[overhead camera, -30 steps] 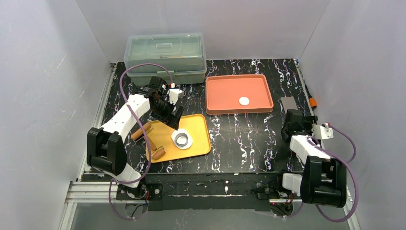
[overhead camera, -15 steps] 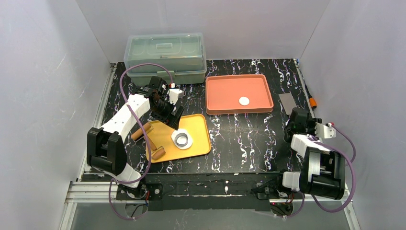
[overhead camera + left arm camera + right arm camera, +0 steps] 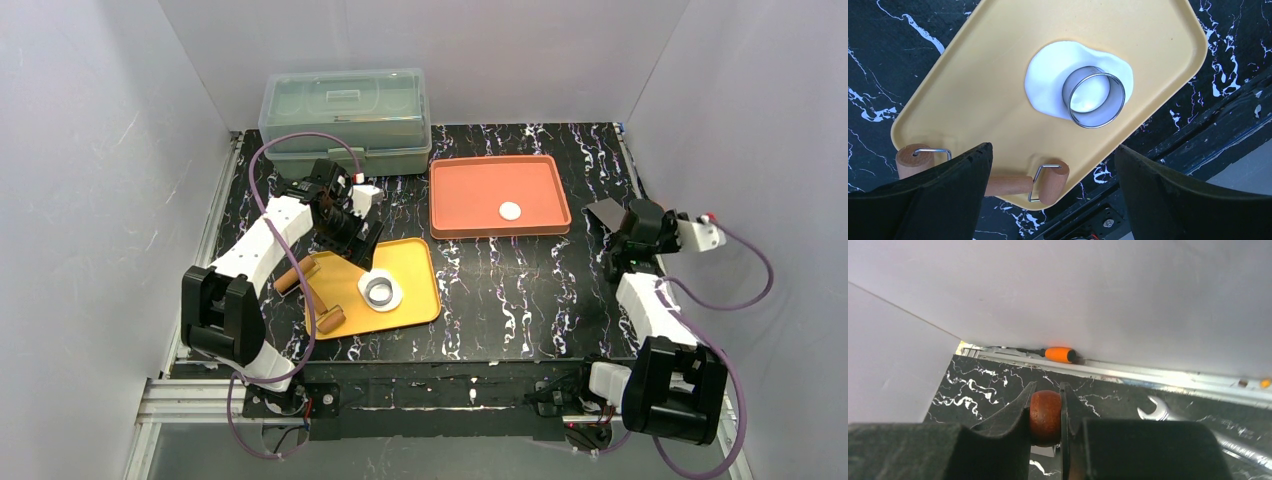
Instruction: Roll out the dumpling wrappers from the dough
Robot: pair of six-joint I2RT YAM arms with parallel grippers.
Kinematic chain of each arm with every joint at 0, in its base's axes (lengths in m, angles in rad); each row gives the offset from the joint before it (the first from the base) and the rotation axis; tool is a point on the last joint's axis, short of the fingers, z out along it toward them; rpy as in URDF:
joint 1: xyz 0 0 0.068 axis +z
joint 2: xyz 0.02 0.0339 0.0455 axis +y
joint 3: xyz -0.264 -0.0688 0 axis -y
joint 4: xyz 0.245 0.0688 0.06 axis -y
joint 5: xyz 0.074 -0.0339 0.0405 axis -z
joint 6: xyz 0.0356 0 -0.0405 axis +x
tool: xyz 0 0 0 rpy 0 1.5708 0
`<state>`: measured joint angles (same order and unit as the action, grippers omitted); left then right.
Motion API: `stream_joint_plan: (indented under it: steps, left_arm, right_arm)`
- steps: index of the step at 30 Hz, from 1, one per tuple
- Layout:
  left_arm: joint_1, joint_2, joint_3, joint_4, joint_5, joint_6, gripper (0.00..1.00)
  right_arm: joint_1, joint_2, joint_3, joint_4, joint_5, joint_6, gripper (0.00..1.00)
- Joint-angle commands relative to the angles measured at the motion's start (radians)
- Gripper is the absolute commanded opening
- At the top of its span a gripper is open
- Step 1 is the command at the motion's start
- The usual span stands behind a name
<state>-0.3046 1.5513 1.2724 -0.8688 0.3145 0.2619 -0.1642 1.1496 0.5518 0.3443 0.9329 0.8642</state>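
At the far right edge of the dark marbled surface, the right end effector is clenched on a round brown wooden handle. The handle seems to belong to the grey flat blade jutting out next to it, likely a scraper. On the left, the left end effector hovers released, jaws wide, above a yellow tray. There the dough lies as a flat white oval with a metal ring standing on it, and a rolling pin rests across the tray's edge. One dumpling wrapper sits alone in the orange tray. To do this step well, I judge the grip should sit firm and centred on the handle so the blade cannot swing. The tool should then travel level toward the yellow tray, passing clear of the orange tray.
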Motion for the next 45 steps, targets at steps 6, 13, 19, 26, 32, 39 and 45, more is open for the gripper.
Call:
stream_joint_plan:
  steps: [6,13,19,26,32,39,45]
  left_arm:
    - [0.015,-0.027,0.017,-0.026,0.033,0.010,0.90]
    - [0.017,-0.033,0.013,-0.027,0.041,0.013,0.90]
    - [0.016,-0.028,0.010,-0.022,0.056,0.013,0.90]
    - [0.016,-0.016,0.004,-0.021,0.078,0.016,0.90]
    - [0.017,0.009,-0.012,-0.012,0.095,0.008,0.87]
    - [0.018,0.018,-0.066,0.030,0.075,-0.001,0.83]
    - [0.008,0.032,-0.109,0.075,0.061,-0.012,0.79]
  right_arm:
    - [-0.008,-0.043,0.196,-0.189,-0.220,-0.507,0.01]
    - [-0.008,-0.036,0.282,-0.231,-0.407,-0.671,0.01]
    - [-0.008,-0.033,0.384,-0.366,-0.567,-0.715,0.01]
    - [-0.004,-0.040,0.510,-0.501,-0.590,-0.818,0.01]
    - [0.055,-0.055,0.612,-0.640,-0.567,-0.861,0.01]
    - [0.247,-0.111,0.663,-0.773,-0.569,-0.950,0.01]
    - [0.376,-0.131,0.770,-0.868,-0.607,-0.994,0.01]
